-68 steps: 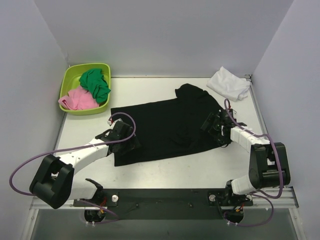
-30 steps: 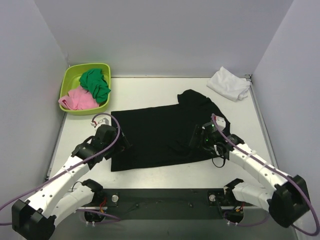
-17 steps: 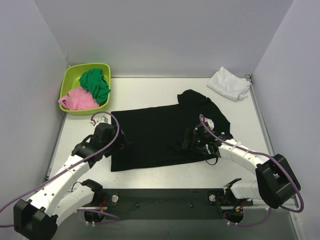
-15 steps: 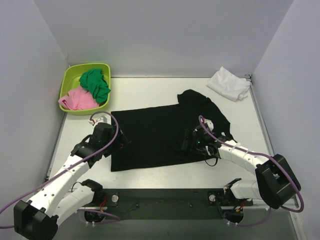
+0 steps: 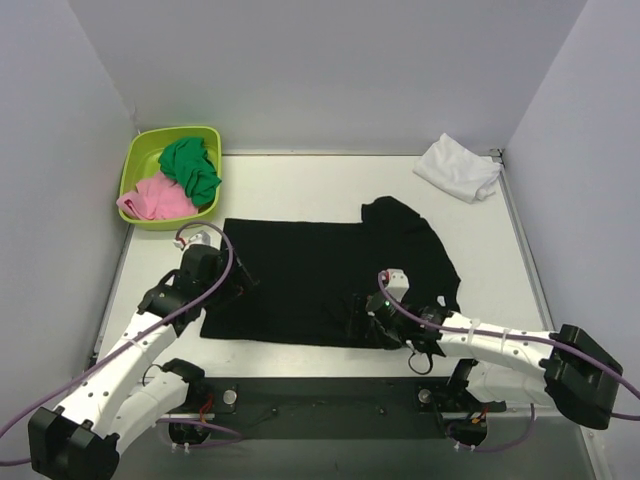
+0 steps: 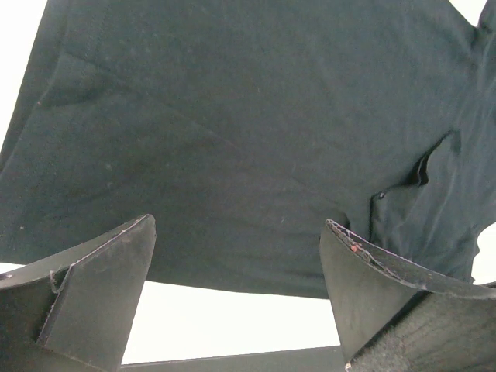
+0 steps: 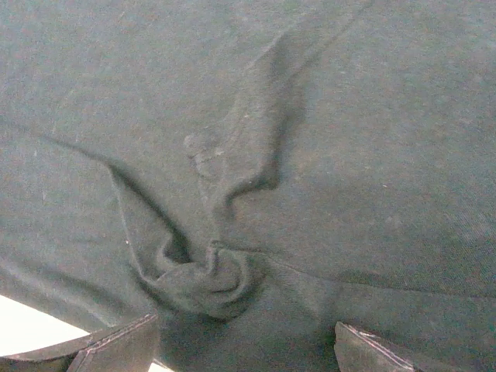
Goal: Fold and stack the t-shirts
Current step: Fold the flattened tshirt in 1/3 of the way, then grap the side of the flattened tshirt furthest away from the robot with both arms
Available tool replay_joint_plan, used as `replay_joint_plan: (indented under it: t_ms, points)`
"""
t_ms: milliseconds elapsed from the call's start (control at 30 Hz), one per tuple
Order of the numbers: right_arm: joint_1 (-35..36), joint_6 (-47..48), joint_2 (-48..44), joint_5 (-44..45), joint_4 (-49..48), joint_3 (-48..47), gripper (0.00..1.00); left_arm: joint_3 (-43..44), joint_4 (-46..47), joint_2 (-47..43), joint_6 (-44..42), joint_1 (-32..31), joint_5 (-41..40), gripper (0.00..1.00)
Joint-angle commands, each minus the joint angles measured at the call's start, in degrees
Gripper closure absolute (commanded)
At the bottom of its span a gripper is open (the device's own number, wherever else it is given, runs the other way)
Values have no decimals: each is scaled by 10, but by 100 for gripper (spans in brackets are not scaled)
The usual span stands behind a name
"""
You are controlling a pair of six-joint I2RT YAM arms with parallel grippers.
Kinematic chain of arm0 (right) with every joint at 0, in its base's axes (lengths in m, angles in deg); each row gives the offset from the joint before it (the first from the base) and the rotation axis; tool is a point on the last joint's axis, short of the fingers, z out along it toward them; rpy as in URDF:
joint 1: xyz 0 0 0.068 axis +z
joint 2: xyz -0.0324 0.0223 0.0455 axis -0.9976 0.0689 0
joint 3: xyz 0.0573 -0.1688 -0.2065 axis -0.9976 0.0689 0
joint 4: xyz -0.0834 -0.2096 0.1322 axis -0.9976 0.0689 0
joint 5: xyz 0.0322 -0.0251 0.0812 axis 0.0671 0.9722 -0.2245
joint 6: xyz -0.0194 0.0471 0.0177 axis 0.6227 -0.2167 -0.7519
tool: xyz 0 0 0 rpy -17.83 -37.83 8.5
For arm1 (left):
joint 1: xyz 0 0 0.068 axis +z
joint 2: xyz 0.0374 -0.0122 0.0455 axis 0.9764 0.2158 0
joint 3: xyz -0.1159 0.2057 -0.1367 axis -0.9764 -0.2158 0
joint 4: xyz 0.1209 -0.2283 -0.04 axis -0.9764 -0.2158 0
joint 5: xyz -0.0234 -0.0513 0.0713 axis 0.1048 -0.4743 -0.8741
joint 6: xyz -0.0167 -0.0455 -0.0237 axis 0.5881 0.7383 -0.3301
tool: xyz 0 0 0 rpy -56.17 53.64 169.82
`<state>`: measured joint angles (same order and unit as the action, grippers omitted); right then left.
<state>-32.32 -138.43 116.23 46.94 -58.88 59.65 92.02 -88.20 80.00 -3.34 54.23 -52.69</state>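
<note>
Top external view, far left corner of the tabletop [image 5: 300,185]: the lime-green tub [image 5: 134,158], glossy plastic with rounded corners, holds a crumpled green cloth [image 5: 190,168] and a pink cloth [image 5: 155,200] that hide its floor. The left end effector [image 5: 222,284] sits at the left edge of the black t-shirt [image 5: 300,275], dark on dark and hard to separate. In the left wrist view its wedge-shaped fingers [image 6: 101,287] are spread wide, released, gripping nothing. The black t-shirt lies spread flat on the tabletop centre, in matte knit. The right end effector [image 5: 362,322] is over the near hem. The right wrist view crops its fingers [image 7: 116,345] at the bottom edge; they are spread and released, with a bunched twist of fabric just ahead. The white t-shirt [image 5: 458,168] lies rumpled in the far right corner, well apart.
</note>
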Motion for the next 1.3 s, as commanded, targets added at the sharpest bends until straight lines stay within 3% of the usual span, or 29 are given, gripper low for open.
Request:
replay_joint_plan:
  t_ms: [0, 300, 433, 567, 800, 833, 1067, 1267]
  points:
    - [83, -110, -39, 47, 214, 24, 0, 5, 0, -18, -12, 7, 2, 3]
    - [209, -220, -73, 120, 336, 0, 0, -2, -16, -48, -13, 9, 15, 3]
    - [215, -215, -83, 163, 358, -37, 0, -13, -2, -55, -10, 9, 37, 3]
    - [192, -154, -90, 232, 372, -142, 0, -7, 33, -17, -23, 8, 52, 3]
    - [-12, 19, -23, 219, 341, -292, 0, 55, 107, 108, -62, 9, 86, 3]
    - [-89, 45, -15, 176, 329, -303, 0, 66, 125, 130, -68, 11, 87, 3]
    - [-341, 114, 107, 46, 238, -403, 1, 209, 156, 348, -89, 32, 111, 4]
    - [-398, 175, 239, 37, 240, -532, 2, 306, 153, 467, -98, 86, 124, 8]
